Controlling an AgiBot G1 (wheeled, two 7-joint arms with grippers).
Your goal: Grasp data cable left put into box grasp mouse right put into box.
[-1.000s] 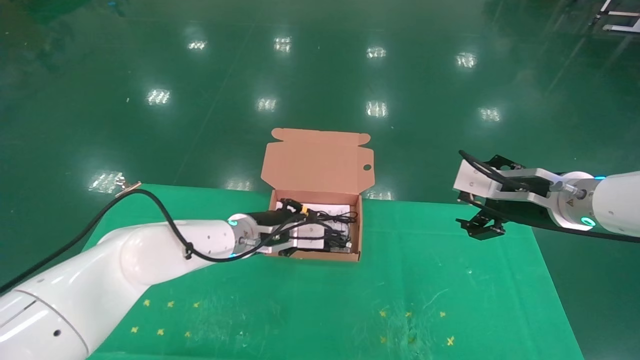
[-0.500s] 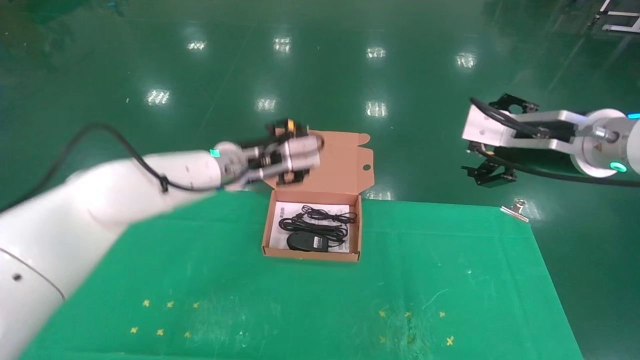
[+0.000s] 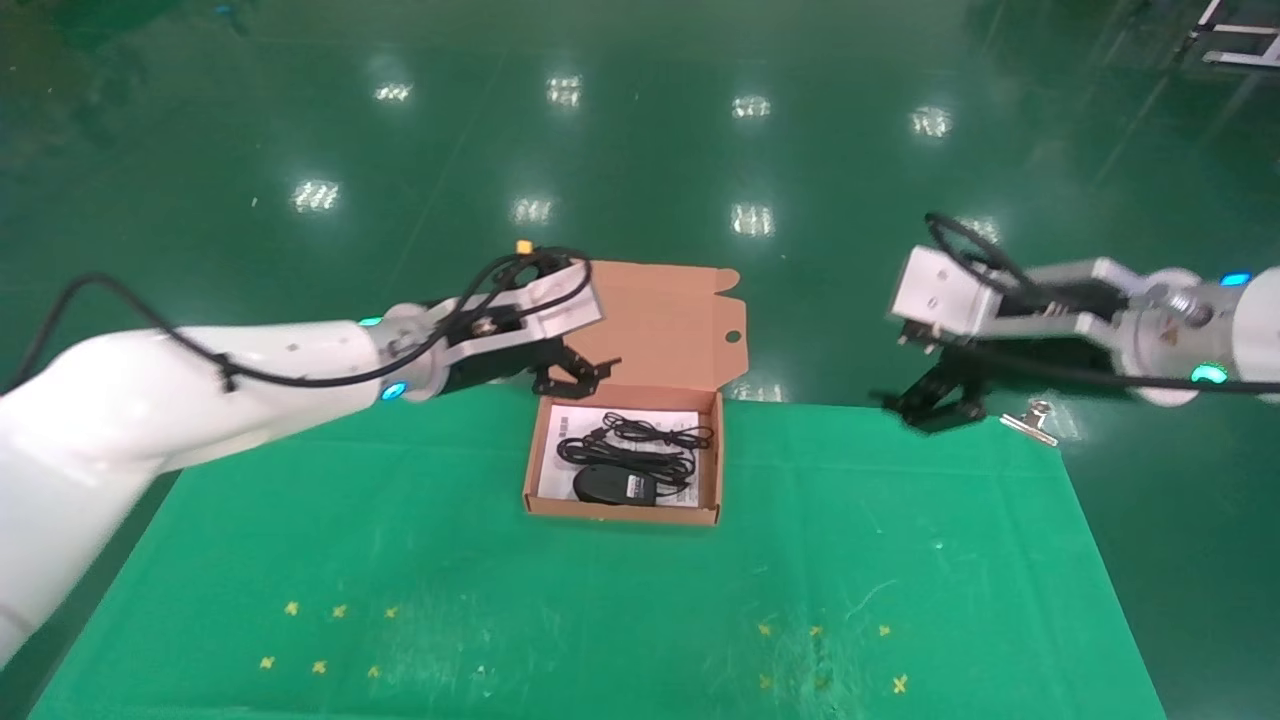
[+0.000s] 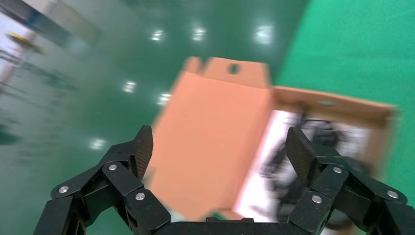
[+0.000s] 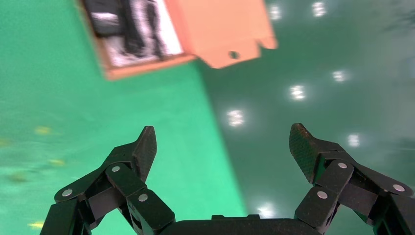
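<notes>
inside, one box (image 3: 624,515) is sitting on the green table cloth (image 3: 600,600), a shallow salmon-orange cardboard mailer with its tabbed lid (image 3: 655,325) standing open toward the far side, one small round hole showing near the lid's edge. a white printed sheet (image 3: 560,465) is lining the bottom. on it one mouse (image 3: 610,485) is lying at the near side, black and oval, with a pale label patch showing on it. just behind it one data cable (image 3: 640,440) is resting as a thin black looped bundle, tangled close with the mouse's cord, so where one ends is hard to tell. the left gripper (image 3: 575,375) is hanging above the box's far left corner, fingers spread wide and gripping nothing. the right gripper (image 3: 935,405) is hovering well apart off the table's far right edge, likewise spread wide and bare. one metal clip (image 3: 1030,420) is lying at the cloth's far right corner.
</notes>
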